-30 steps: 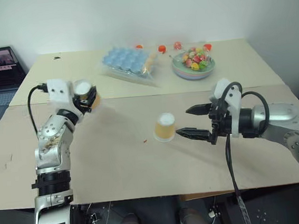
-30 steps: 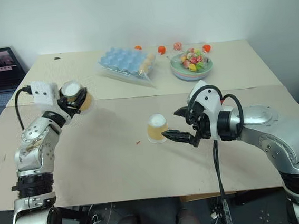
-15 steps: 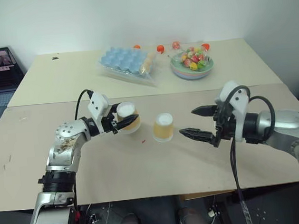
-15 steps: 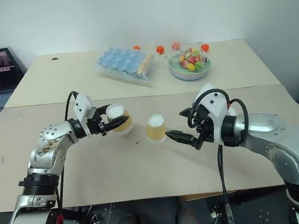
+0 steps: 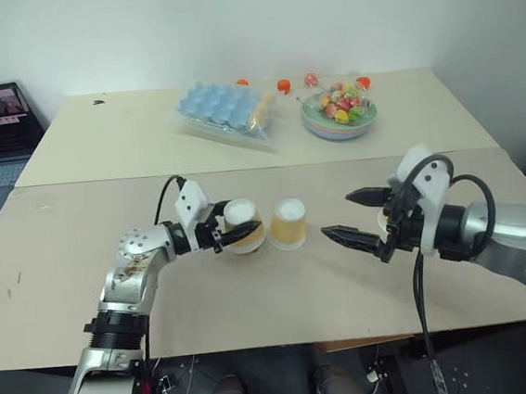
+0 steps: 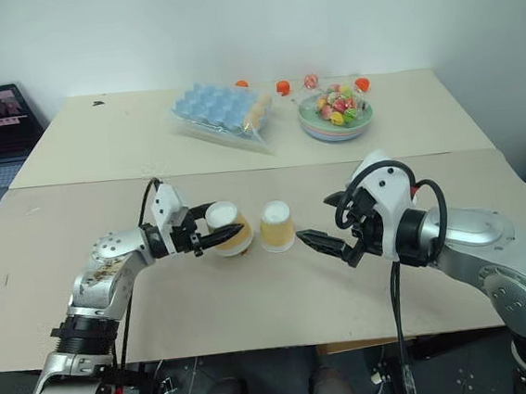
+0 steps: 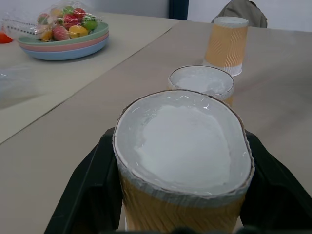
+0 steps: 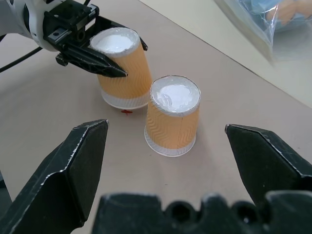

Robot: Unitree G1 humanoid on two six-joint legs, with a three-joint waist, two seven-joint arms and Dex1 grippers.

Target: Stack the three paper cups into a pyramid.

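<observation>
Sitting upside down on the table point(image 5: 282, 293), the held cup point(image 5: 244, 226) is almost touching the middle cup point(image 5: 288, 224), squeezed in the left gripper point(image 5: 232, 236). Waiting just right of the middle cup, the right gripper point(image 5: 352, 214) is holding its fingers wide apart around nothing, while the third cup point(image 7: 225, 45) is standing well apart

I've got two upside-down tapered paper cups side by side mid-table: left cup point(image 5: 244, 225) in the left gripper point(image 5: 232, 236), right cup point(image 5: 288, 223) just beside it. Right gripper point(image 5: 359, 216) sits right of them. Egg tray point(image 5: 222, 108) and candy bowl point(image 5: 340, 113) behind.
</observation>
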